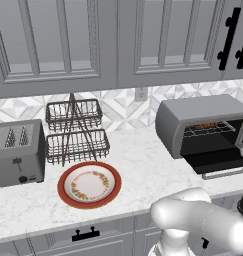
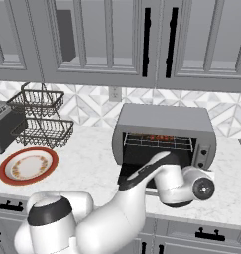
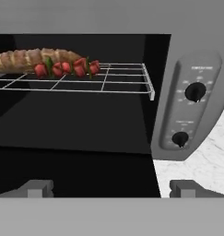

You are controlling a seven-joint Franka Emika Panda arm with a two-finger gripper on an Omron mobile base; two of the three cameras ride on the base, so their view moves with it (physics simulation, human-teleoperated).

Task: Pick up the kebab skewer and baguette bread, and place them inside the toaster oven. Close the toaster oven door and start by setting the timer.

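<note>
Kebab skewer and baguette bread lie on toaster oven rack. Tool fully open, empty, before lowered toaster oven door. Next: lift door shut, then turn timer knob.

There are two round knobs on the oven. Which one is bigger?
The upper knob on the toaster oven panel is bigger; the lower knob beneath it is smaller.

The baguette bread runs off the hand view's left edge, and the dial labels are too blurry to read.
</note>
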